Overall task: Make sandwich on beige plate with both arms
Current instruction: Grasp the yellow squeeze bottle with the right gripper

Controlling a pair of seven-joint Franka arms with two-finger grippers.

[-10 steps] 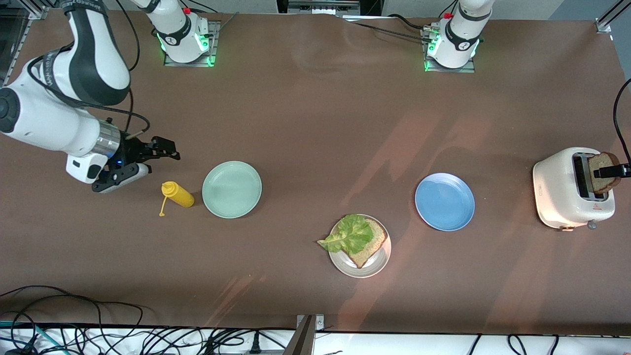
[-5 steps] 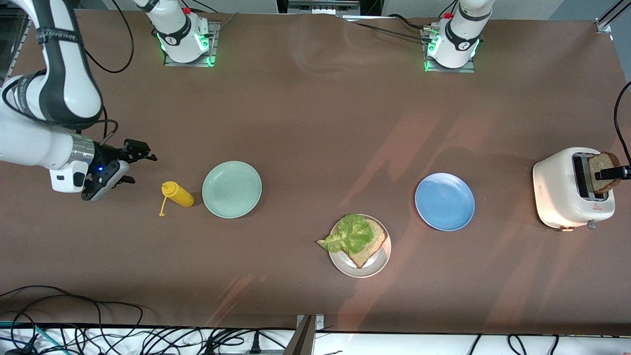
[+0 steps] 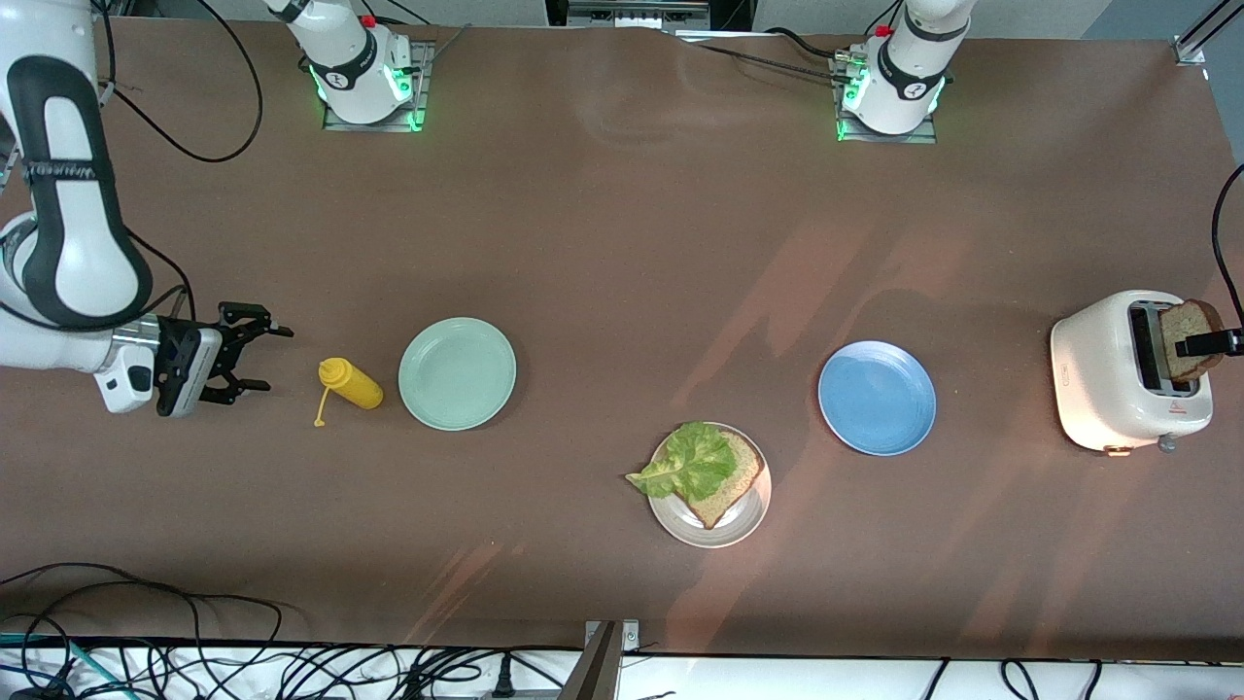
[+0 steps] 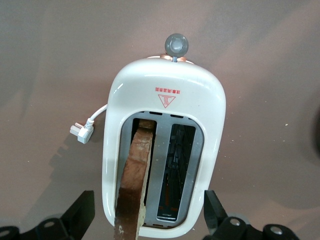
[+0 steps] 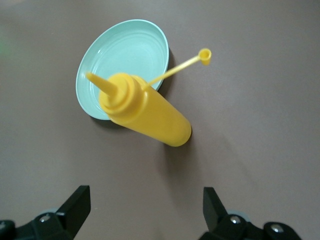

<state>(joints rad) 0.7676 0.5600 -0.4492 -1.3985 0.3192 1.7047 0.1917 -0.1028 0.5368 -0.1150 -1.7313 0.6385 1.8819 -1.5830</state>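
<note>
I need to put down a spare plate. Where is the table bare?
Bare: the wide stretch between the arm bases and the plates, and between the mint plate and blue plate. Crowded: the right tool by the mustard bottle, and the left tool over the toaster.

The right arm [image 3: 58,194], white with dark grey joints and black cables, is seen extended from its base at the top of the front view down to the right arm's end of the table, its forearm bent level above the surface. The right gripper [image 3: 255,359], black and two-fingered, is held low over the table with its fingers spread wide apart; both fingertips [image 5: 80,197] are visible in the right wrist view with nothing between them.

Of the left arm, only the base segment [image 3: 909,68] is shown in the front view. The left gripper [image 4: 147,215] is positioned at the left arm's end of the table, fingers parted widely, pointing downward.
</note>
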